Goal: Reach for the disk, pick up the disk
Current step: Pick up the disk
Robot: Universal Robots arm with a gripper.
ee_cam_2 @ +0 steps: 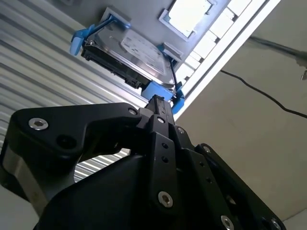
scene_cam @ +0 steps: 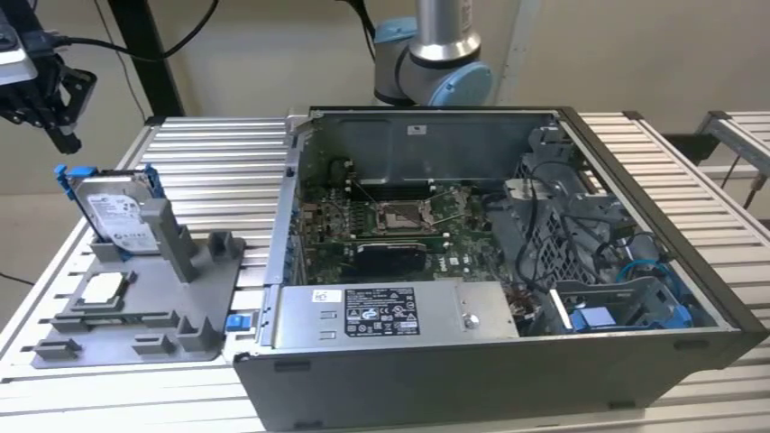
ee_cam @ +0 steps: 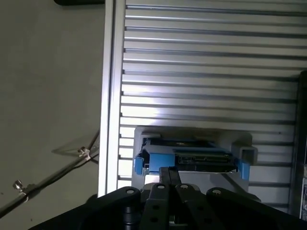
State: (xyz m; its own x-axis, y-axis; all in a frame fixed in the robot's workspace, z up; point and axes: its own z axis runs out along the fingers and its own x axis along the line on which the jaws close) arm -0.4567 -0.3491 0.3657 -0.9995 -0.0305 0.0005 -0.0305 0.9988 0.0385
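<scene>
The disk (scene_cam: 115, 209), a silver hard drive with a white label and blue rails, stands on edge in a grey holder (scene_cam: 144, 307) at the exterior view's left. My black gripper (scene_cam: 63, 140) hangs above and a little behind it, well apart from it. Both wrist views look past the gripper down onto the disk's upper edge (ee_cam: 192, 159), and the second also shows its labelled face (ee_cam_2: 139, 50). The fingers (ee_cam: 170, 176) lie together with nothing between them, and their tip (ee_cam_2: 156, 101) lines up near a blue rail end.
An open computer case (scene_cam: 506, 244) fills the middle and right of the slatted metal table (scene_cam: 216, 144). A small square silver chip (scene_cam: 103, 287) lies on the grey holder. The arm's base (scene_cam: 431, 63) stands behind the case. Cables (ee_cam: 53, 175) run on the floor past the table edge.
</scene>
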